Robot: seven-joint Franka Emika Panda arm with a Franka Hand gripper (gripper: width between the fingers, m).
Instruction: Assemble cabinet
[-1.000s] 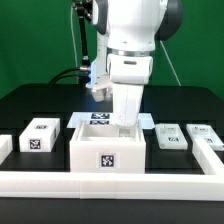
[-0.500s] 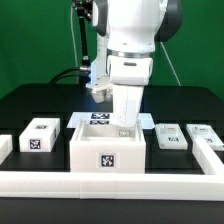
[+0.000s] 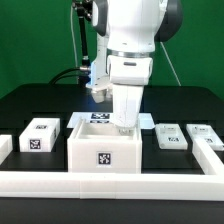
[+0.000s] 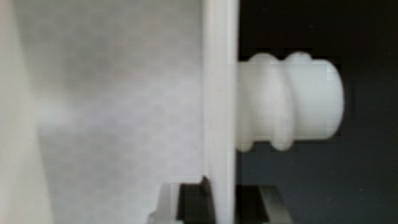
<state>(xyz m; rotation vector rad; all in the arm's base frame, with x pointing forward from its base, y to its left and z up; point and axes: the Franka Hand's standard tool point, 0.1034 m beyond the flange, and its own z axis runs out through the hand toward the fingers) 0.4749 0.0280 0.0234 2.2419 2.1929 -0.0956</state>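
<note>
Reaching straight down, the gripper (image 3: 122,126) had its tips sunk into the open top of the cabinet (image 3: 104,152). The cabinet stood on the black table (image 3: 30,100) right under the gripper. Most of its bulk lay nearer the exterior camera than the fingers and toward the exterior view's left of them, with its tagged front face turned to that camera.

In the wrist view the gripper (image 4: 221,203) was nearly closed. Two dark fingers (image 4: 189,203) sat one on each side of a thin white wall (image 4: 221,90) of the cabinet, with no gap to be made out, so it gripped the cabinet by that wall. Past the wall from the gripper, a ribbed white peg (image 4: 295,100) stuck out against the dark; what it was fixed to could not be told.

On the far side of the gripper from the exterior camera, the marker board (image 3: 97,117) lay flat, partly hidden by the cabinet. Well off to the exterior view's left of the gripper stood a small tagged block (image 3: 40,135). To the exterior view's right of the gripper lay two flat tagged pieces (image 3: 168,137), side by side and apart from the cabinet. A long low rail (image 3: 110,184) ran across nearer the camera than the gripper, just before the cabinet's front face.
</note>
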